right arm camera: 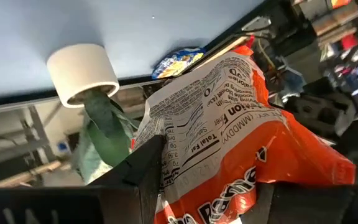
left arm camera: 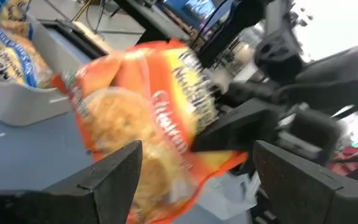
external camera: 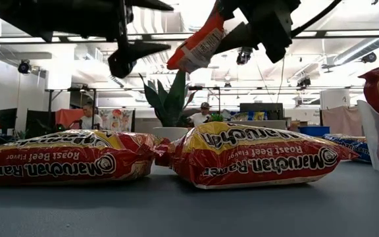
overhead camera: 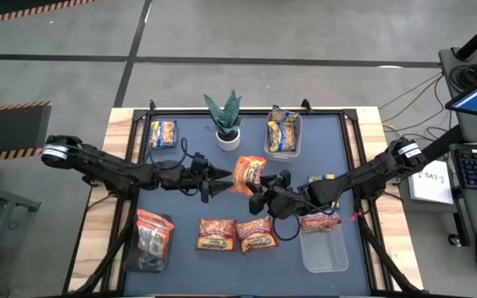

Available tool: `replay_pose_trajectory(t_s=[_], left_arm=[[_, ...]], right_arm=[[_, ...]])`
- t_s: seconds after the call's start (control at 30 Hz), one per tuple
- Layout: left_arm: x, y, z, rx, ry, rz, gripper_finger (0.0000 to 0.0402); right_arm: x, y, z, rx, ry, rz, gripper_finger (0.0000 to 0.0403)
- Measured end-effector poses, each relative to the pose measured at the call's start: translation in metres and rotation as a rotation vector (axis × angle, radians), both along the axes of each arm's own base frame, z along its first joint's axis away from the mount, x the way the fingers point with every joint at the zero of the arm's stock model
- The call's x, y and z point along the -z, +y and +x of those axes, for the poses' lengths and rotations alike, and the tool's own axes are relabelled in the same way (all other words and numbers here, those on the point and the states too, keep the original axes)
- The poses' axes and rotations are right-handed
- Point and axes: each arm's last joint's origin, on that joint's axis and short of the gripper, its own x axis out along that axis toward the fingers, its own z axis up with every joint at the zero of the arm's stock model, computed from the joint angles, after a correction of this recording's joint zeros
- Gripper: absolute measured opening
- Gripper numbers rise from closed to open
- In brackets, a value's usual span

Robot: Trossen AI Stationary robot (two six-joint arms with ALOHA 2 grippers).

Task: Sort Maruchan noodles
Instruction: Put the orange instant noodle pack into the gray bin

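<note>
An orange-red Maruchan noodle packet [overhead camera: 249,173] hangs above the table's middle, with my right gripper [overhead camera: 260,193] shut on it. My left gripper [overhead camera: 219,184] stands open just left of the packet [left arm camera: 143,127], its fingers apart from it. Two red roast-beef packets [external camera: 77,158] [external camera: 255,155] lie flat on the table's near middle. Other packets lie in clear bins: yellow-and-blue ones [overhead camera: 282,132] at the far side, red ones [overhead camera: 152,234] at the near left, and one red packet [overhead camera: 320,221] at the near right. My right gripper pinches the orange-red packet between its two fingers [right arm camera: 146,171], on the packet's end toward the table's near right [right arm camera: 197,180]. The fingers come from the table's right, slanting a little down. The packet is lifted clear and tilted, its free end [external camera: 179,60] toward my left gripper.
A small potted green plant [overhead camera: 225,122] stands at the far middle, close behind the held packet. A yellow-and-blue packet [overhead camera: 163,132] lies at the far left. The near-right clear bin [overhead camera: 325,252] sits under my right arm. People sit in the room beyond the table.
</note>
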Motion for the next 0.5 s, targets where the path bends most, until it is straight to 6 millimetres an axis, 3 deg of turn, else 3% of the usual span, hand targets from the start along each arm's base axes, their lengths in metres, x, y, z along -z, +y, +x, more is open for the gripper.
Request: replay_pose_trajectory(t_s=[0.5], left_arm=[[0.019,0.013,0.015,0.065,-0.006,0.057,0.0286]], right_arm=[[-0.007,0.021,-0.003,-0.070,-0.058,-0.026,0.0148]])
